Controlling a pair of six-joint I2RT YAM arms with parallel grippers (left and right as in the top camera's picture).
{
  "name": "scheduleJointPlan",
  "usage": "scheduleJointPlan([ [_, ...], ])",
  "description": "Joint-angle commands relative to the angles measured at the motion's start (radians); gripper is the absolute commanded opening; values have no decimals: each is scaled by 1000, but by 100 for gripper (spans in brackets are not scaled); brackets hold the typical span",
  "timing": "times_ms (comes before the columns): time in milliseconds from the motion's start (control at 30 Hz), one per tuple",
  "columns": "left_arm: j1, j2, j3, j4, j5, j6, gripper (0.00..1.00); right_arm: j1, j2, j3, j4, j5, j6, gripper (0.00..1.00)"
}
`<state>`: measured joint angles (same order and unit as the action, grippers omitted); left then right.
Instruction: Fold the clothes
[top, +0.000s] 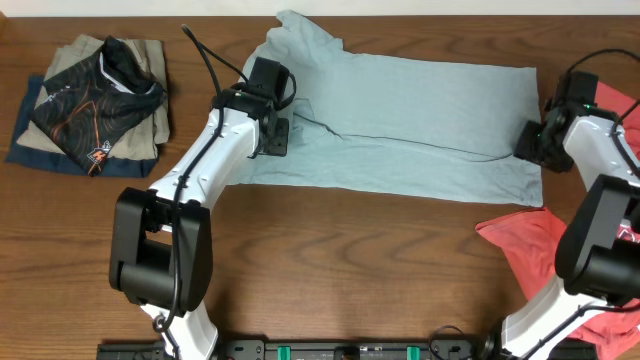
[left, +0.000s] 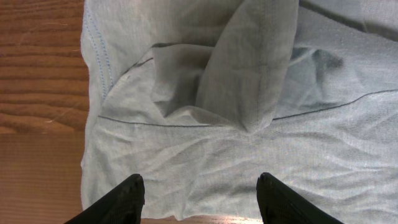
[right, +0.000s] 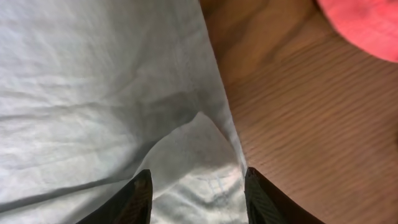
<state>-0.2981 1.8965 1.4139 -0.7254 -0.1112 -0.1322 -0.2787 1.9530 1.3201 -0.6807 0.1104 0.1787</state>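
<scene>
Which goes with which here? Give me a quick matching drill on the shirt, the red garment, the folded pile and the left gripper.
1 pale blue shirt
2 red garment
3 folded pile
4 left gripper

a stacked at the far left
b open over the shirt's left end
c spread across mid-table
d bunched at the near right

Pairs: 1-c, 2-d, 3-a, 4-b

Dark-grained brown wooden table (top: 350, 260), evenly lit
</scene>
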Motion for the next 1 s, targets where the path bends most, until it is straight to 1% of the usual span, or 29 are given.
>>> scheduleJointPlan([
  [0,2,12,-6,-3,-1,-12,60,-11,49,5,12,16,8,41],
  [67,2,12,-6,-2,-1,-12,60,-11,58,5,25,16,8,33],
  [167,2,12,-6,-3,-1,-11,60,-11,55,6,47,16,8,5],
  [200,2,12,-6,-3,-1,-12,60,-11,54,6,54,18,8,1],
  [433,2,12,-6,-1,-1,-11,60,-31,48,51,77,21,11,1],
  [633,2,12,-6,23,-1,-11,60,-51,48,74,129,21,12,2],
  [700,2,12,-6,30,-1,-11,60,-52,48,74,127,20,12,10],
  [733,2,12,-6,32,-2,-11,60,-52,48,74,119,20,11,18],
  [767,2,12,-6,35,-2,-11,61,-52,48,74,110,20,11,24],
  [833,6,12,-6,41,-2,-12,60,-52,43,74,79,19,11,29],
  [967,20,12,-6,48,-1,-12,61,-52,19,74,32,16,11,30],
])
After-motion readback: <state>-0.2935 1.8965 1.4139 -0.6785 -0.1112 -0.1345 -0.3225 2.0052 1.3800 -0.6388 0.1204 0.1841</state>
